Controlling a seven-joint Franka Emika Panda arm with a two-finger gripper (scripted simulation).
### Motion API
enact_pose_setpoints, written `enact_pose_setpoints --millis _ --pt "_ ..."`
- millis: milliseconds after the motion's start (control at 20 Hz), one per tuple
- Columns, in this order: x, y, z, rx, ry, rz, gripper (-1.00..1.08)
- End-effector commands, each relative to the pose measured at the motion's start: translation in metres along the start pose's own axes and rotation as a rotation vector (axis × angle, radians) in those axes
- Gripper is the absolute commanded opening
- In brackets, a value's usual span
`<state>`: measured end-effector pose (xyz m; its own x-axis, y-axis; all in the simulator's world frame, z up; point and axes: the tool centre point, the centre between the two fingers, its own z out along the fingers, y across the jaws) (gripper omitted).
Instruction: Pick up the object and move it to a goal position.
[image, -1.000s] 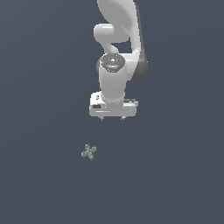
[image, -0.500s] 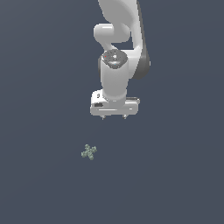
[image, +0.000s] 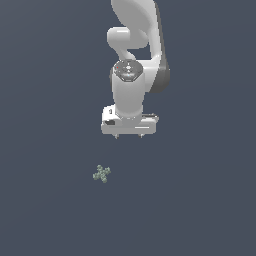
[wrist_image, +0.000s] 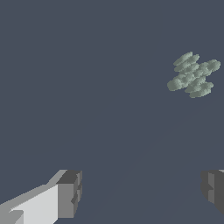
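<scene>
The object (image: 102, 173) is a tiny pale grey-green knobbly cross lying on the dark floor, nearer the camera and toward the exterior view's left of the arm. My white gripper (image: 128, 135) hangs above and beyond it, pointing down, not touching it. The wrist view shows the object (wrist_image: 193, 75) well off to one side of my two fingertips (wrist_image: 70, 193), which stand far apart. The gripper (wrist_image: 142, 192) is open with nothing between the fingers.
Only a flat dark grey-blue floor (image: 200, 210) surrounds the object and the arm. No other objects, walls or edges show in either view.
The arm has shifted a little toward the exterior view's left and slightly lower. The object has stayed where it was.
</scene>
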<state>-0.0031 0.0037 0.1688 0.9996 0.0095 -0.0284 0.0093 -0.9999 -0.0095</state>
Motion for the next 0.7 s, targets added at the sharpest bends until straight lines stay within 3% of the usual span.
enact_pose_setpoints --millis 0,650 --pt "0.007 0.006 0.003 0.0 0.001 0.017 1.0" --pt "0.069 0.064 0.036 0.001 0.016 0.176 1.0"
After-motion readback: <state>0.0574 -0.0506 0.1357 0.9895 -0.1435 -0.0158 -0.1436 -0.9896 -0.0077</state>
